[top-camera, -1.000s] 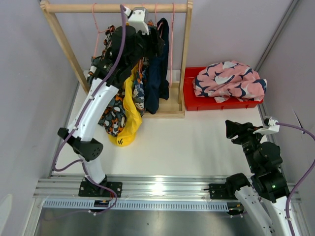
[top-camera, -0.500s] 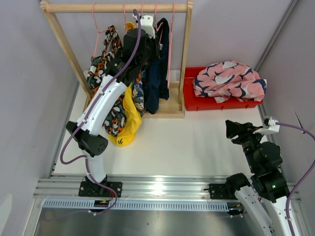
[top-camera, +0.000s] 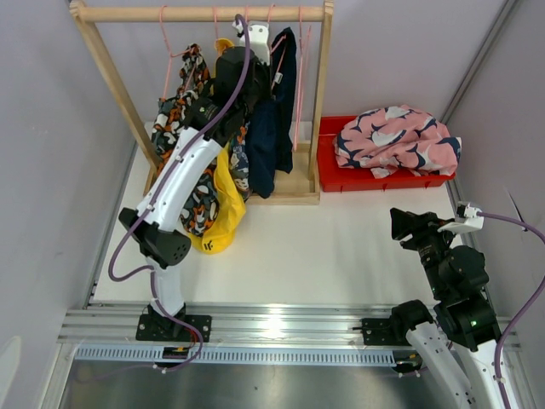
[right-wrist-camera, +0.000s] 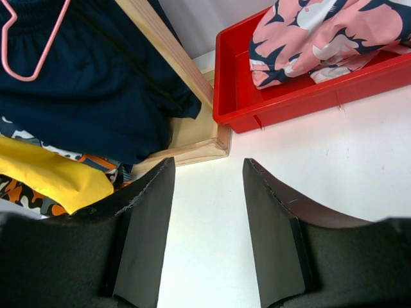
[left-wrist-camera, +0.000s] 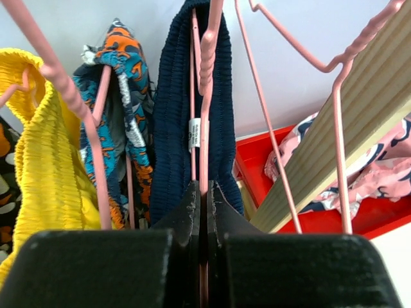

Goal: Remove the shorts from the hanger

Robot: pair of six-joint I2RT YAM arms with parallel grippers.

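The navy shorts (top-camera: 271, 128) (left-wrist-camera: 176, 122) hang on a pink wire hanger (left-wrist-camera: 205, 70) from the wooden rack (top-camera: 204, 14). My left gripper (top-camera: 256, 41) (left-wrist-camera: 205, 192) is up at the rail, shut on that hanger's wire just above the navy waistband. To its left hang the yellow shorts (top-camera: 223, 204) (left-wrist-camera: 35, 160), the blue-orange print shorts (left-wrist-camera: 122, 109) and the camouflage shorts (top-camera: 180, 106). The pink shorts (top-camera: 393, 136) (right-wrist-camera: 321, 32) lie in the red bin (top-camera: 341, 181). My right gripper (top-camera: 407, 223) (right-wrist-camera: 209, 224) hovers open and empty over the white table.
An empty pink hanger (left-wrist-camera: 334, 96) hangs right of the held one, close to the rack's right post (top-camera: 321, 94) (left-wrist-camera: 347, 135). The rack's wooden base (right-wrist-camera: 192, 138) sits beside the red bin's left wall (right-wrist-camera: 225, 83). Grey walls close in on both sides.
My left gripper has closed on the navy pair's hanger wire. The right arm has stayed still.
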